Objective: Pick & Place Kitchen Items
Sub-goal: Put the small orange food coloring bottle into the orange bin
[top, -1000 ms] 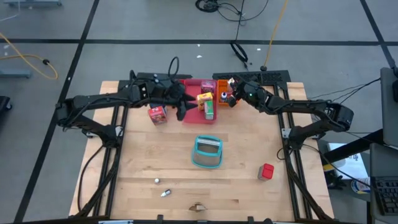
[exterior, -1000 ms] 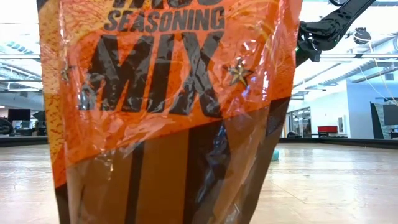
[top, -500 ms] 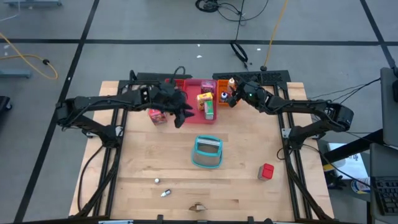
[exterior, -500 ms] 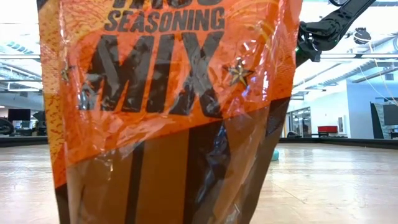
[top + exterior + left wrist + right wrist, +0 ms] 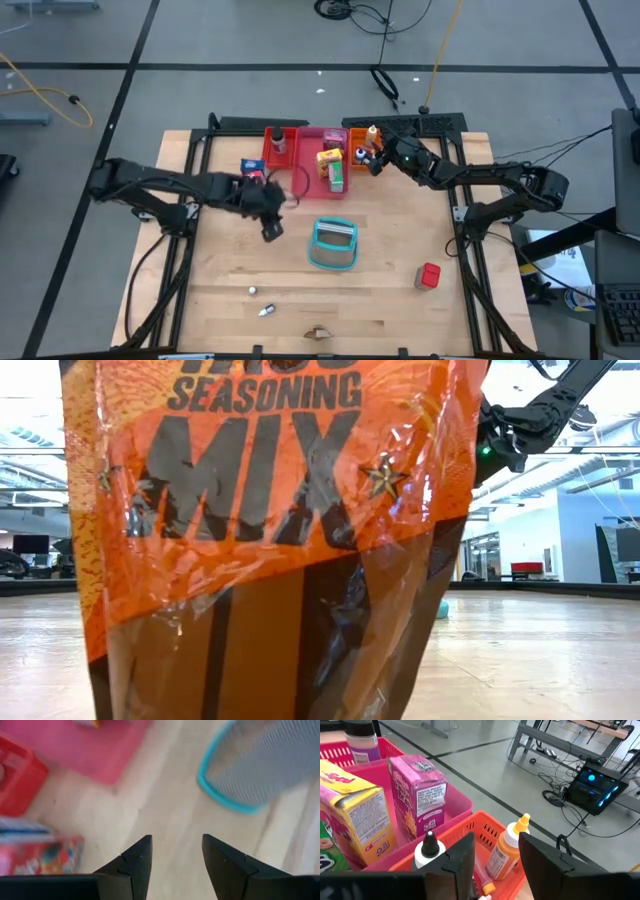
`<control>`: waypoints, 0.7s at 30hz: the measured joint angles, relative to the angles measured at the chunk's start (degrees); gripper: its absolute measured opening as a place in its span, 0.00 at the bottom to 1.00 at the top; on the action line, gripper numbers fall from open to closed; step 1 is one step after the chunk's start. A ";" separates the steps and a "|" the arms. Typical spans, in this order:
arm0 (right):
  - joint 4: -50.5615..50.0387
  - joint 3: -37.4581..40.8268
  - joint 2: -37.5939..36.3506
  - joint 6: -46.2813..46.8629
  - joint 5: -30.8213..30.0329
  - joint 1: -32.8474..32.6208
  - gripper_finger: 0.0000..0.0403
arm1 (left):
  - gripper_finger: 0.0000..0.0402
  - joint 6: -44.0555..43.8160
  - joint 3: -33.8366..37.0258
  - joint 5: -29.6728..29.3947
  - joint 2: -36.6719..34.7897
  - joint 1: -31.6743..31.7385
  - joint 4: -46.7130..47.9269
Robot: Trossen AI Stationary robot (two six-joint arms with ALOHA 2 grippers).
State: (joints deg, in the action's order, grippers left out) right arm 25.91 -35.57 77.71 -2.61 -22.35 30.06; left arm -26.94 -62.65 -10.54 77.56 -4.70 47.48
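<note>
Kitchen items: orange bottle (image 5: 506,851) upright in orange tray (image 5: 480,827), directly ahead of right gripper (image 5: 495,857), fingers apart, nothing between them. Yellow-pink carton (image 5: 329,159) and green carton (image 5: 337,178) in pink tray (image 5: 312,180) at 9 o'clock of the orange tray. Left gripper (image 5: 176,851) parted and empty above bare table (image 5: 390,240), red-blue carton (image 5: 253,174) at its 11 o'clock, teal basket (image 5: 334,245) at 3 o'clock; red cube (image 5: 429,275) well apart at 4 o'clock.

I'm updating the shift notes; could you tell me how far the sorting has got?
Done: cartons stand in the pink tray, bottles in the orange tray. In hand: nothing; the left gripper hangs open and empty near the teal basket, the right gripper open over the orange tray. Left: the red cube and red carton.
</note>
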 joint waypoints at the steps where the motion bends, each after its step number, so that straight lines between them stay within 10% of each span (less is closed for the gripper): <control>1: -0.02 0.00 0.02 0.00 0.00 -0.02 0.36 | 0.44 -1.24 0.02 -0.67 0.00 -1.78 1.19; 11: 0.02 0.01 0.00 1.41 0.11 -0.04 0.36 | 0.44 -9.46 5.28 -5.97 -0.04 -19.43 3.93; 21: 0.26 0.02 0.00 1.59 0.13 -0.04 0.35 | 0.44 -17.37 16.96 -4.70 -0.04 -31.36 -14.11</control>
State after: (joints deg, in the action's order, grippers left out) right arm 26.18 -35.55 77.71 -1.02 -22.22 30.02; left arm -44.32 -45.69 -15.25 77.52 -36.06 33.37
